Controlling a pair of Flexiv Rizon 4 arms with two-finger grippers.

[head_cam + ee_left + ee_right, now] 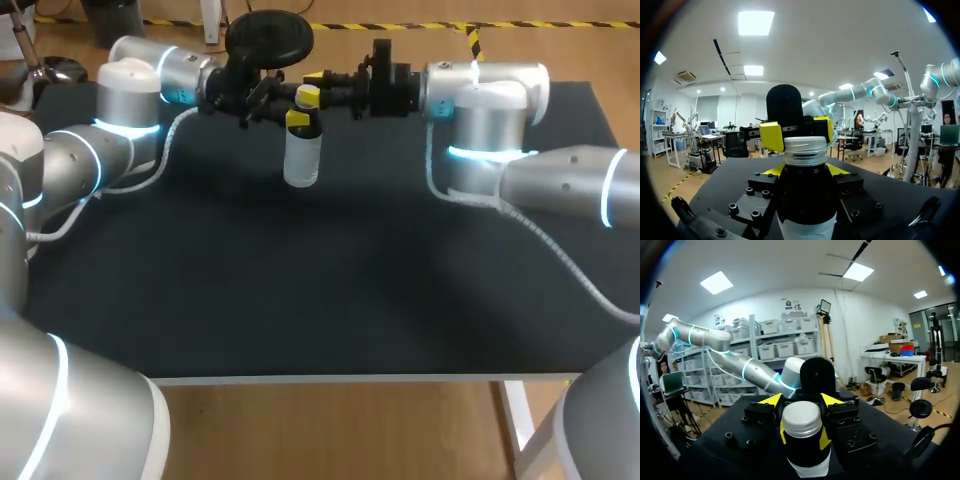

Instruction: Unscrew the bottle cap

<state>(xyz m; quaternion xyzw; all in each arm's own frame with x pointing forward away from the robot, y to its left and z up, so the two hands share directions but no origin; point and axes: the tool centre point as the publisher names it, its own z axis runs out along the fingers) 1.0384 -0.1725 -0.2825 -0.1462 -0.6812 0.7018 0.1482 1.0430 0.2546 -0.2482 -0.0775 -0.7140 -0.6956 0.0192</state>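
We count one black and white bottle [302, 160] at the far middle of the scene, and on it one ribbed silver screw cap [805, 146]. There are two silver-grey robot arms, the left arm [130, 100] and the right arm [490, 110]. They carry two black grippers, the left gripper [805, 170] and the right gripper [803, 435], with four bright yellow fingertips [771, 136] between them. Under it all is one black-topped table [300, 300].
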